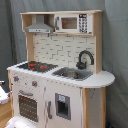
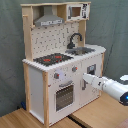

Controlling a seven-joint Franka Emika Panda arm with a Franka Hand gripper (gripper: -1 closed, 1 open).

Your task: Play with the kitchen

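One arm (image 2: 107,86) reaches toward the kitchen (image 2: 60,60) front; finger spread cannot be told. Approach the oven door (image 2: 64,95) slowly, probably squarely.

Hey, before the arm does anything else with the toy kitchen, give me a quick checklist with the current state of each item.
1. Arm in view: ok in the second exterior view, where the arm reaches in from the second exterior view's right toward the kitchen front.
2. Gripper open or shut: cannot tell.
3. Gripper touching the cabinet door: no; its tip is well short of it.
4. Oven door shut: ok.
5. Stovetop free of loose items: ok.
6. Sink contents: cannot tell.
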